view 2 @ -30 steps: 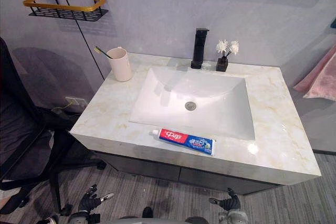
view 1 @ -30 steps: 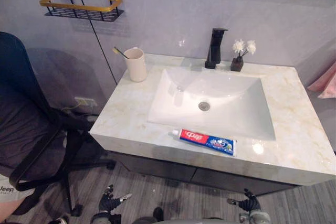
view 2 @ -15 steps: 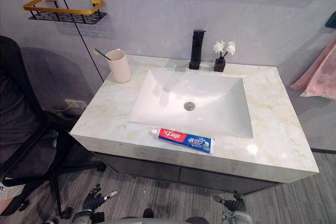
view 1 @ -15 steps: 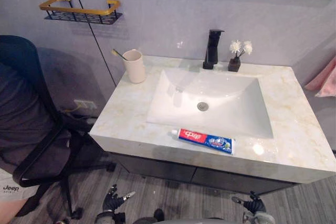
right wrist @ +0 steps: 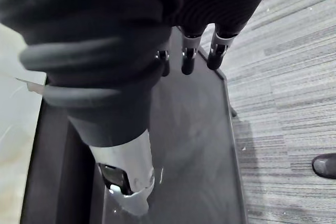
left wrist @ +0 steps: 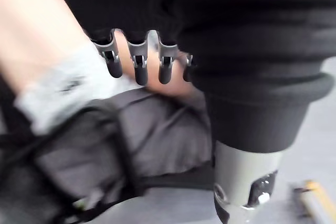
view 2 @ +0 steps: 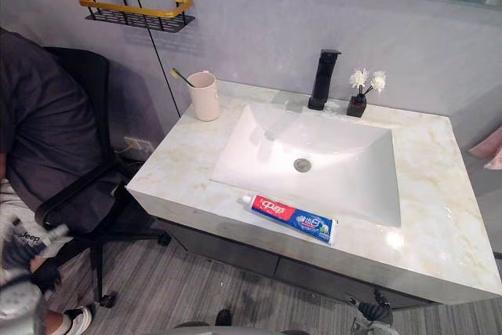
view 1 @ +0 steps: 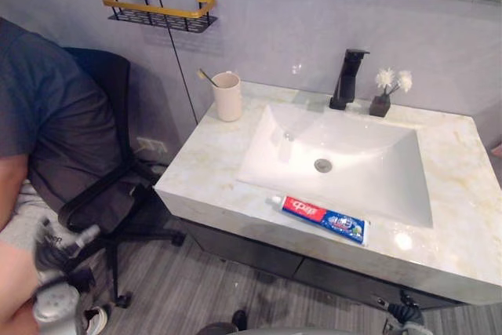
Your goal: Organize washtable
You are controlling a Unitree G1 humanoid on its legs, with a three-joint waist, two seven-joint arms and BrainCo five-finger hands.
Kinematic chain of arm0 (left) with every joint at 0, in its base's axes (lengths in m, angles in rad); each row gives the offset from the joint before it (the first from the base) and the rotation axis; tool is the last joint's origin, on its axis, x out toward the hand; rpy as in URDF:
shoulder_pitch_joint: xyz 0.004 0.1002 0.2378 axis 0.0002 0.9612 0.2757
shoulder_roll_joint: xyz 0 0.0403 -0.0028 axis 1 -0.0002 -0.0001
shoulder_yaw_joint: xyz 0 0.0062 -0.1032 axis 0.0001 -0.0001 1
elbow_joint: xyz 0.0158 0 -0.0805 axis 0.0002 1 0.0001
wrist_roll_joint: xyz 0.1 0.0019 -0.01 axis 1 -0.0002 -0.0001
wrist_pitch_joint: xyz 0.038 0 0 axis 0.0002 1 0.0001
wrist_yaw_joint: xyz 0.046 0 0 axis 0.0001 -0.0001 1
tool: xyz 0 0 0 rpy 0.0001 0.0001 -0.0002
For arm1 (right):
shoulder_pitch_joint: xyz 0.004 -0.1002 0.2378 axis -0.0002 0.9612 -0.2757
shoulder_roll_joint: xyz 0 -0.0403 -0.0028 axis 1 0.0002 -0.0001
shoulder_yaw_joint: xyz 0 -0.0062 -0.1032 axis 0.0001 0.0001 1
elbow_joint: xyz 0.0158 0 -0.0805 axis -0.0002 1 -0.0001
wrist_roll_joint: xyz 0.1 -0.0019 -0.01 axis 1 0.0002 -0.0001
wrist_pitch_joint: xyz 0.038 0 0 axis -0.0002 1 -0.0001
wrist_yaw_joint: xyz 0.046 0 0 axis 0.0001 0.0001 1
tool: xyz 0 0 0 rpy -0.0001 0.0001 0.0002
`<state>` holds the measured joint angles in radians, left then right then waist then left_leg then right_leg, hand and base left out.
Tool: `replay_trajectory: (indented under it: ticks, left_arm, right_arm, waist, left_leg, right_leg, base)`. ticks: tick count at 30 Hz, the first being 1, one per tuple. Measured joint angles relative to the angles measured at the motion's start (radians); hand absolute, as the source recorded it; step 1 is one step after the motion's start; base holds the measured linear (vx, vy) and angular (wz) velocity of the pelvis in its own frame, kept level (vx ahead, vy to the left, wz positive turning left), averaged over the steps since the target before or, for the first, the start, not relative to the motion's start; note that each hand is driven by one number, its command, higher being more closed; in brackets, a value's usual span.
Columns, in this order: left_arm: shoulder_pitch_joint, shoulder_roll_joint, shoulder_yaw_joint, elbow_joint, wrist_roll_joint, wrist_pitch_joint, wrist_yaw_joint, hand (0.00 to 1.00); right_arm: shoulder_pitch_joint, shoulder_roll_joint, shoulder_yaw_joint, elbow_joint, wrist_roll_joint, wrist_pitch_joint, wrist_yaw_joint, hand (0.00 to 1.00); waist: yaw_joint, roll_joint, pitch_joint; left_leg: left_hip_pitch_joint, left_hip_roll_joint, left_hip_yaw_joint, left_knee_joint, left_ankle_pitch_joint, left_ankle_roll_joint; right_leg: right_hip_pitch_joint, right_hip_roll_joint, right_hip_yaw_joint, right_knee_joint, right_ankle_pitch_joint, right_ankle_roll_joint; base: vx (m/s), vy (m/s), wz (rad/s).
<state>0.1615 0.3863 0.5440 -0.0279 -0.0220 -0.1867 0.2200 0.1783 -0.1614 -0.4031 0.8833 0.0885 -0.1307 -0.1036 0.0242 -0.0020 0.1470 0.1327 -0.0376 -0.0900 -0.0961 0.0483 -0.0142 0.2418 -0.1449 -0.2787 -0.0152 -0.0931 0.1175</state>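
Note:
A red and blue toothpaste tube [view 1: 325, 220] lies on the marble countertop [view 1: 212, 182] at the front rim of the white sink [view 1: 345, 147]. A beige cup [view 1: 228, 96] with a toothbrush [view 1: 205, 77] in it stands at the counter's back left corner. My left hand [view 1: 53, 263] hangs low at the far left beside a seated person, and its fingers [left wrist: 137, 62] are relaxed and hold nothing. My right hand [view 2: 375, 313] hangs below the counter's front edge, its fingers [right wrist: 188, 57] loose and empty.
A person [view 1: 47, 123] sits in a black office chair [view 1: 110, 194] left of the washtable, close to my left hand. A black faucet [view 1: 347, 78] and a small vase of white flowers [view 1: 384, 96] stand behind the sink. A gold-rimmed wall shelf [view 1: 161, 12] hangs above the cup.
The camera has turned left, so the washtable sits further right in view. My left hand has swung out to the far left towards the seated person. The right hand stays low.

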Motion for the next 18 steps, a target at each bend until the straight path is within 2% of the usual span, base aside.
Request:
replay_trajectory:
  ticks: [3,5,6,7,11,14,18]
  left_arm:
    - [-0.081,0.002,-0.112,-0.199,0.127,-0.019,0.027,0.0]
    - [-0.141,0.008,-0.284,-0.287,0.241,-0.032,0.027,0.0]
    - [-0.155,0.013,-0.328,-0.294,0.269,-0.037,0.025,0.0]
    - [-0.19,0.023,-0.427,-0.299,0.32,-0.042,0.021,0.0]
    - [-0.31,0.054,-0.729,-0.281,0.448,-0.06,-0.018,0.0]
    - [-0.381,0.069,-0.882,-0.199,0.491,-0.074,-0.072,0.0]
    - [-0.447,0.069,-1.027,-0.046,0.517,-0.075,-0.135,0.0]
  right_arm:
    - [0.015,0.003,-0.001,-0.002,0.001,0.0,0.001,0.0]
    - [0.017,0.006,0.002,-0.002,0.001,-0.001,0.015,0.0]
    - [0.016,0.005,0.005,-0.002,0.001,-0.001,0.02,0.0]
    - [0.016,0.004,0.023,-0.002,0.0,-0.004,0.022,0.0]
    - [0.004,0.008,0.072,-0.002,0.0,-0.009,0.047,0.0]
    - [-0.011,0.005,0.104,-0.003,0.0,-0.015,0.052,0.0]
    - [-0.017,0.005,0.109,-0.005,0.0,-0.015,0.059,0.0]
  waist:
    - [-0.002,0.005,-0.003]
    - [-0.007,0.011,-0.006]
    - [-0.009,0.013,-0.007]
    - [-0.013,0.019,-0.011]
    - [-0.044,0.023,-0.013]
    - [-0.059,0.024,-0.015]
    - [-0.072,0.02,-0.015]
  left_leg:
    - [-0.005,-0.001,-0.025,0.0,0.004,-0.005]
    - [-0.008,0.001,-0.033,0.001,0.008,-0.01]
    - [-0.009,0.002,-0.034,0.001,0.009,-0.012]
    - [-0.01,0.003,-0.033,0.001,0.01,-0.014]
    - [-0.01,0.008,-0.031,0.001,0.014,-0.014]
    - [-0.013,0.017,-0.005,0.0,0.014,-0.014]
    - [-0.011,0.024,0.013,0.0,0.014,-0.014]
  right_leg:
    - [0.006,0.002,-0.02,0.001,0.0,0.0]
    - [0.005,0.005,-0.024,0.003,-0.001,-0.001]
    - [0.005,0.006,-0.024,0.004,-0.001,-0.001]
    - [-0.001,0.006,-0.023,0.011,-0.003,-0.004]
    - [-0.005,0.009,-0.02,0.019,-0.006,-0.008]
    - [-0.028,0.009,0.007,0.032,-0.006,-0.009]
    - [-0.038,0.019,0.03,0.033,-0.006,-0.01]
  base:
    - [0.0,-0.025,0.23]
    - [-0.03,-0.028,0.1]
    - [-0.04,-0.031,0.02]
    - [-0.04,-0.022,0.0]
    - [-0.05,-0.019,-0.01]
    - [-0.05,0.0,-0.23]
    - [-0.02,-0.013,-0.19]
